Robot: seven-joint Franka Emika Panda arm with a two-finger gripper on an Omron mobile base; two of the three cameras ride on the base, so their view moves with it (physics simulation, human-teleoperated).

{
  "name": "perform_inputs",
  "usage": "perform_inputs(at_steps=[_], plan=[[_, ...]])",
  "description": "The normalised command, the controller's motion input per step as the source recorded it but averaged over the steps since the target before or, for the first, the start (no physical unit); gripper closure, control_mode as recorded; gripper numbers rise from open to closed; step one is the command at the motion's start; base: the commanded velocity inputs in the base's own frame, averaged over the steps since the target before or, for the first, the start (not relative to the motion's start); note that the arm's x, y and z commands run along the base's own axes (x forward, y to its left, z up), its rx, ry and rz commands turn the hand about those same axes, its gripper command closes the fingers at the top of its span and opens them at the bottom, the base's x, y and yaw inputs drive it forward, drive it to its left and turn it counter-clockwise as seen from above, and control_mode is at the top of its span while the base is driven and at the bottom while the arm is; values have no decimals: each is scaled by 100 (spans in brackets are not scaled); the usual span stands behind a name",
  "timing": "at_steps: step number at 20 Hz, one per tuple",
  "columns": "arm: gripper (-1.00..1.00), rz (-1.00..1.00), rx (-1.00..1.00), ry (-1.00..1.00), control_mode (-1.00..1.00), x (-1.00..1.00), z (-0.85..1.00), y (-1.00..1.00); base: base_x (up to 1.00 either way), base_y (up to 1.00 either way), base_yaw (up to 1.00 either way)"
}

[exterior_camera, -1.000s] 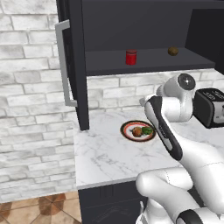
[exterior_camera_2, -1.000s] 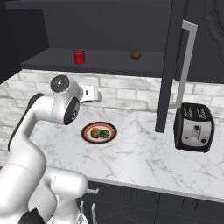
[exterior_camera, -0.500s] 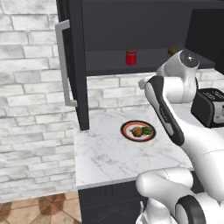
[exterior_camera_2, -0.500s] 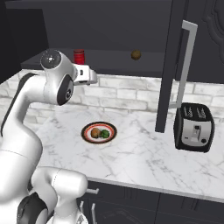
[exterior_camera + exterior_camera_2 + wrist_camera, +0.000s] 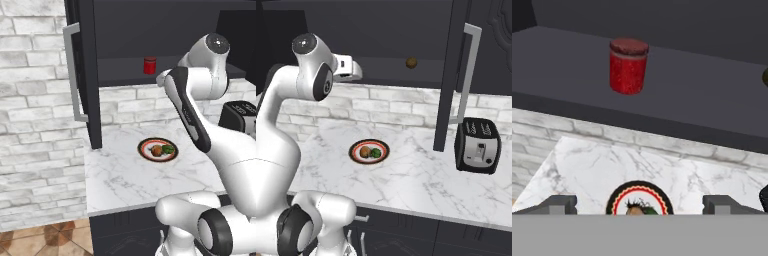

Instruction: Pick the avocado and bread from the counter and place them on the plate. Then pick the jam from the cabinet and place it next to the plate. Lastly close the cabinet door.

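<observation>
On the cabinet shelf (image 5: 702, 100), the jam (image 5: 628, 66) stands upright: rigid, light, likely slick. Fingers (image 5: 562, 204) spread wide, empty. Grab mid-body, below the lid.

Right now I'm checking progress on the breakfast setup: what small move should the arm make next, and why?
Probably advance the open end effector toward the jam jar on the cabinet shelf. The bread and avocado already sit on the plate, and the jar stands upright ahead, untouched.

Plate (image 5: 639, 199) cut off at hand view's bottom; brown ball (image 5: 765, 76) clipped at right edge.
</observation>
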Motion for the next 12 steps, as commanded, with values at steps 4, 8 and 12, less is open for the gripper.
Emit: perform_inputs(at_steps=[4,8,12], plan=[[-100,-3,1,0,-100,0,29,21,0,0,0],[-100,-1,3,0,-100,3,7,23,0,0,0],[-100,0,8,-4,-100,15,0,6,0,0,0]])
